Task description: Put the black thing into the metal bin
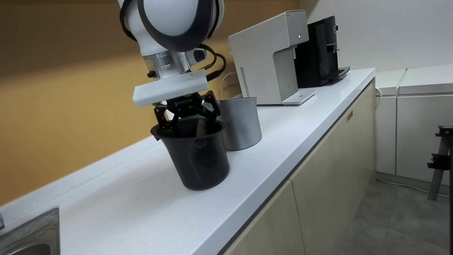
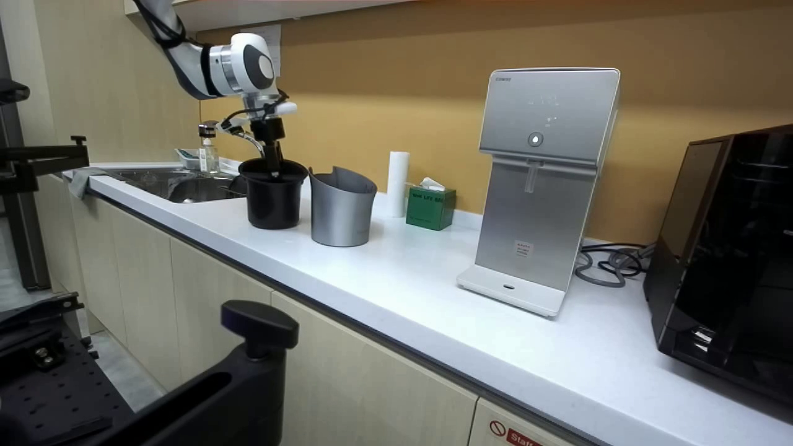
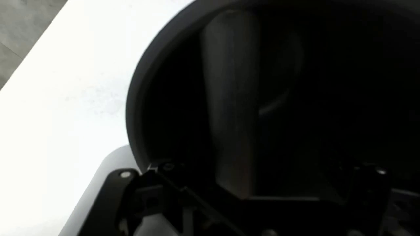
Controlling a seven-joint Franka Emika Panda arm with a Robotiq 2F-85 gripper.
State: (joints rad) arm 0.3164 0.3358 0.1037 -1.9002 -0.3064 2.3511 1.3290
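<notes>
Gripper (image 1: 193, 125) nearest the wrist lens: fingers spread wide, down inside the mouth of the black pot (image 1: 203, 166); tips lost in the dark, cannot tell if they touch its wall. Pot upright on the white counter (image 2: 403, 260), just beside the metal bin (image 2: 342, 214); cannot tell if rims meet. Farther along, in an exterior view: white roll (image 2: 397, 186), green tissue box (image 2: 430, 209), water dispenser (image 2: 539, 210). Other way: steel sink (image 1: 42, 226).
</notes>
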